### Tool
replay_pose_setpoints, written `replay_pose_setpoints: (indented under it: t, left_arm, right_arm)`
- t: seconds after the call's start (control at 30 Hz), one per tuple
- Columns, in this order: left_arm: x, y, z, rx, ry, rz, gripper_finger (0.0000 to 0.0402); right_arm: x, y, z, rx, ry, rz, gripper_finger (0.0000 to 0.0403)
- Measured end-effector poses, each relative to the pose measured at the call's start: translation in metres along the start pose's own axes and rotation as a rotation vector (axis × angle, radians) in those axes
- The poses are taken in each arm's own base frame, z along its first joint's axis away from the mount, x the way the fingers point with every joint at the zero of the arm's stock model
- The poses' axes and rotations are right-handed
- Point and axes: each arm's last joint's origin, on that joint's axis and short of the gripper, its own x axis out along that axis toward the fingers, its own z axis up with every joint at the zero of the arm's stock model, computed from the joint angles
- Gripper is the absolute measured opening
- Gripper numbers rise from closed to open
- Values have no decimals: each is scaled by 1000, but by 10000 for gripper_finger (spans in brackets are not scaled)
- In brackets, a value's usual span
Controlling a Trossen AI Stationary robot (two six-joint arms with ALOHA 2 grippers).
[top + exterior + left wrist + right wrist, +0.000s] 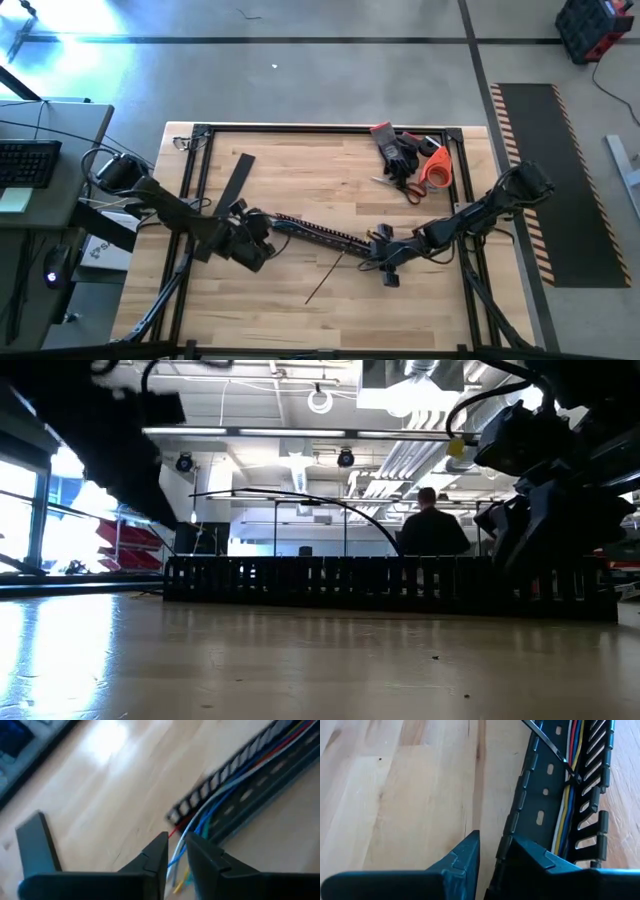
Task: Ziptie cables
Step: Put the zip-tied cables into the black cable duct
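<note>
The wrist views showed no readable writing: the thin coloured cables [568, 780] lay inside the black comb-toothed plastic duct [540, 795], the left gripper [177, 852] was closing above their ends, the right gripper [492, 852] clamped the duct's wall.

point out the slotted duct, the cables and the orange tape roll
slotted duct [540, 795]: right wrist view, on its flat slotted floor
cables [220, 802]: left wrist view, on the bundle lying inside the duct
orange tape roll [436, 167]: high view, on its orange ring
</note>
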Motion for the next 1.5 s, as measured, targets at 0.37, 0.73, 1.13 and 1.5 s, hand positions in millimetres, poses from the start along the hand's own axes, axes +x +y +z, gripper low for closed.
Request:
replay_pose_setpoints:
  t: [0.37,0.73,1.13,1.5]
  left_arm:
    - [16,16,-29,-16,49,64,23]
    - [24,24,-29,-90,-37,4,23]
    - [51,43,-68,-267,-112,40,23]
    - [-17,26,-27,-165,52,-369,23]
  right_arm:
    - [-1,0,-1,9,13,-6,83]
    - [-1,0,0,17,5,-10,83]
    - [-2,4,-1,26,3,-5,83]
    - [-2,3,-1,32,-1,-13,83]
